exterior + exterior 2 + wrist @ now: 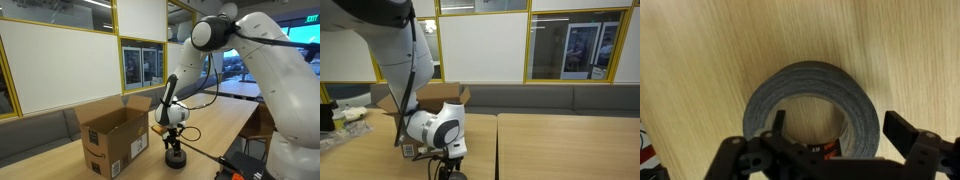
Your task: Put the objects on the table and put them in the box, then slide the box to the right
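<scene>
A roll of dark grey duct tape [810, 85] lies flat on the wooden table [700, 60]. My gripper [840, 126] is open and low over it, with one finger inside the roll's hole and the other outside its right wall. In an exterior view the gripper [175, 148] stands on the table just right of the open cardboard box [112, 140], with the tape [176, 160] under it. In an exterior view the box [432, 98] is behind the arm and the gripper [450, 172] is at the bottom edge.
Black gear [243, 166] sits at the table's near right corner. Plastic bags and clutter [345, 125] lie on the table's left. A padded bench [570, 98] runs behind the table. A red and white item [645, 152] shows at the wrist view's left edge.
</scene>
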You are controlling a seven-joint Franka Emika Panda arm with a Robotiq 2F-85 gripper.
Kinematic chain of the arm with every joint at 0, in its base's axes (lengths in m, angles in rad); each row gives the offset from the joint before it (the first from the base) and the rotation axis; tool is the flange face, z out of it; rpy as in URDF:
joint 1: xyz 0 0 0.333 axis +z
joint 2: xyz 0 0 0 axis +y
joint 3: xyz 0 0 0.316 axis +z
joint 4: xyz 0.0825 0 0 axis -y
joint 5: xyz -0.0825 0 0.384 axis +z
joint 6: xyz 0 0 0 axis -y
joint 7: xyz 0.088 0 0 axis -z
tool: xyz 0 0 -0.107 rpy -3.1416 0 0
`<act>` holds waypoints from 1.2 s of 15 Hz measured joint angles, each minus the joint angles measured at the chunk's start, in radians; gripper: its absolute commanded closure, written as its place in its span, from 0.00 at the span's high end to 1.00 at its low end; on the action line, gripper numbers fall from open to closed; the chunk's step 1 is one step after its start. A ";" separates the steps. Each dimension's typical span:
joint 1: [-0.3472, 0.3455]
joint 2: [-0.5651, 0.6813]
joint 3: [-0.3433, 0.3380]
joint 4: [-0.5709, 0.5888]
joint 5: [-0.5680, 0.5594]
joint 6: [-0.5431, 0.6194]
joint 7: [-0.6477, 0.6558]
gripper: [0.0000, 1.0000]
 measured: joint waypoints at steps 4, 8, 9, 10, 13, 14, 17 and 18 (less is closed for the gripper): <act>-0.015 0.069 0.005 0.057 0.039 0.003 -0.047 1.00; -0.038 0.128 0.005 0.110 0.065 0.003 -0.087 0.58; -0.043 0.139 0.005 0.120 0.069 0.003 -0.095 0.51; -0.046 0.146 0.005 0.131 0.072 0.003 -0.100 0.42; -0.049 0.153 0.005 0.154 0.078 0.003 -0.107 0.20; -0.049 0.153 0.005 0.157 0.079 0.003 -0.108 0.14; -0.049 0.149 0.004 0.162 0.082 0.002 -0.113 0.13; -0.049 0.147 0.004 0.161 0.083 0.002 -0.114 0.14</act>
